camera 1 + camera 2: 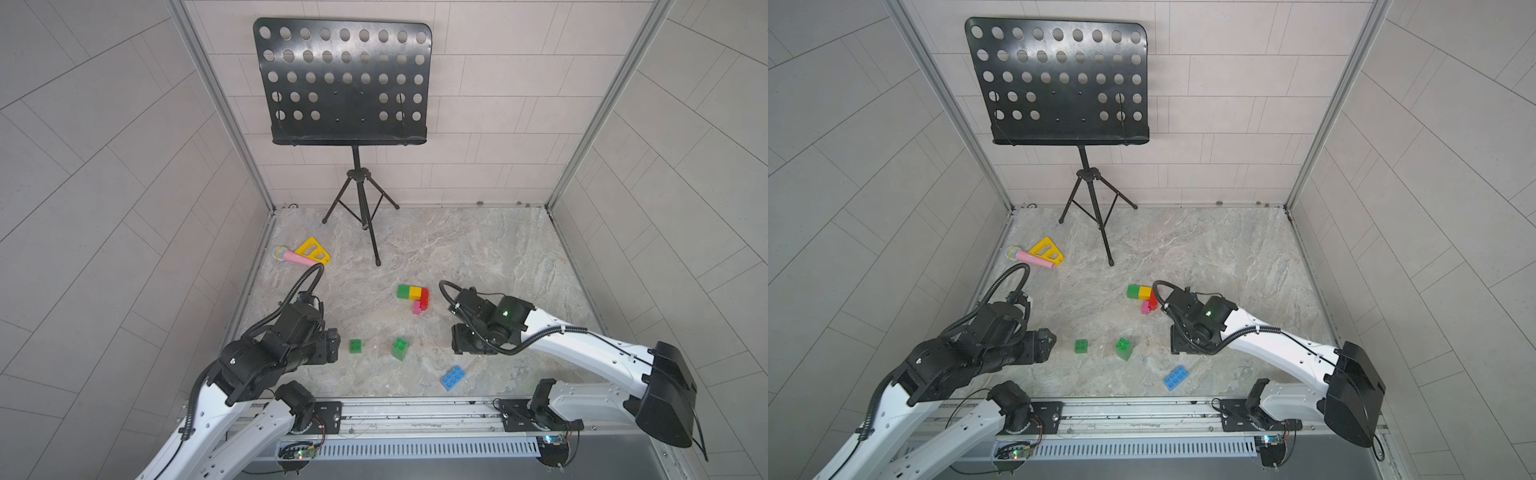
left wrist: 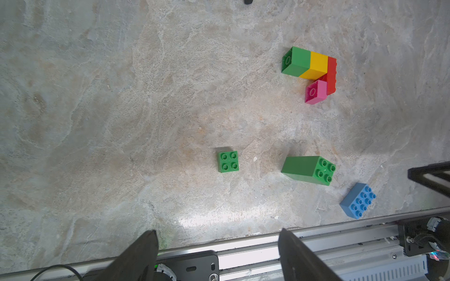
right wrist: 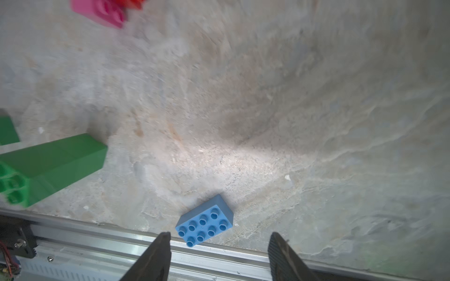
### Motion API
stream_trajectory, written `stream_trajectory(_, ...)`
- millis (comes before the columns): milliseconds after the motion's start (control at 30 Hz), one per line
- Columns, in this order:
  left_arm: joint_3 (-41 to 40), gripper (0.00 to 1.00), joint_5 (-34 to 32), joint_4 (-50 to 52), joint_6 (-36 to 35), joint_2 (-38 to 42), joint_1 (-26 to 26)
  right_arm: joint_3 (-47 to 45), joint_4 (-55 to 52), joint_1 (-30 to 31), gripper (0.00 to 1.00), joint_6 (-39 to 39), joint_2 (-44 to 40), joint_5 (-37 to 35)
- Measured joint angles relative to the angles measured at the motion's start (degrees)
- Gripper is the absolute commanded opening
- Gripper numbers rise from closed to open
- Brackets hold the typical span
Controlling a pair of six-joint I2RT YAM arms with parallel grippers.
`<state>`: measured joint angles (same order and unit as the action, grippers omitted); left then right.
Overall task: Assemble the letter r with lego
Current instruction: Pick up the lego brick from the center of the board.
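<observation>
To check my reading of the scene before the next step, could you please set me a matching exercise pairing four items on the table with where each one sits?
Things:
1. blue brick
2. pink brick
3. single green brick
4. toy microphone

Places:
A. beside the yellow triangular toy
B. up against the red brick
C. between the left claw and the taller green stack
D. nearest the front rail, studs up

Pairs: 1-D, 2-B, 3-C, 4-A.
</observation>
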<state>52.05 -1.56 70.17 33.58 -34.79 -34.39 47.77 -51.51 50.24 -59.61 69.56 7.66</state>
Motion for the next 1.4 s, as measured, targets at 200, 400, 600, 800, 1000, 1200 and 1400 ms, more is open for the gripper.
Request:
stream_trajectory(200, 0.00, 0.85, 0.00, 0.00, 0.00, 0.02, 0.00, -9.38, 5.35, 4.63, 0.69, -15.93, -4.42, 0.20)
stream_trajectory(400, 0.00, 0.85, -0.04, 0.00, 0.07, -0.07, 0.00, -10.71, 12.17, 9.42, 0.69, -27.36, -3.52, -2.25)
stream_trajectory(600, 0.00, 0.85, -0.02, 0.00, 0.26, -0.98, 0.00, -9.86, 17.20, 14.08, 0.65, -33.00, 5.97, -3.30)
stream_trajectory(800, 0.00, 0.85, 0.02, 0.17, 0.44, -1.03, 0.00, -4.55, 16.70, 14.84, 0.55, -32.06, 12.55, -5.77)
stream_trajectory(1000, -0.02, 0.85, 0.02, 0.44, 0.66, -0.37, 0.00, 1.90, 15.45, 11.04, 0.53, -23.15, 19.28, -7.39)
stream_trajectory(1200, -0.02, 0.85, -0.02, 0.46, 0.94, -0.50, 0.00, 8.24, 10.67, 9.60, 0.64, -12.81, 23.98, -7.96)
stream_trajectory(1400, -0.02, 0.85, -0.02, 0.48, 1.09, -0.59, 0.00, 7.76, 7.37, 11.30, 0.65, -6.64, 18.64, -7.67)
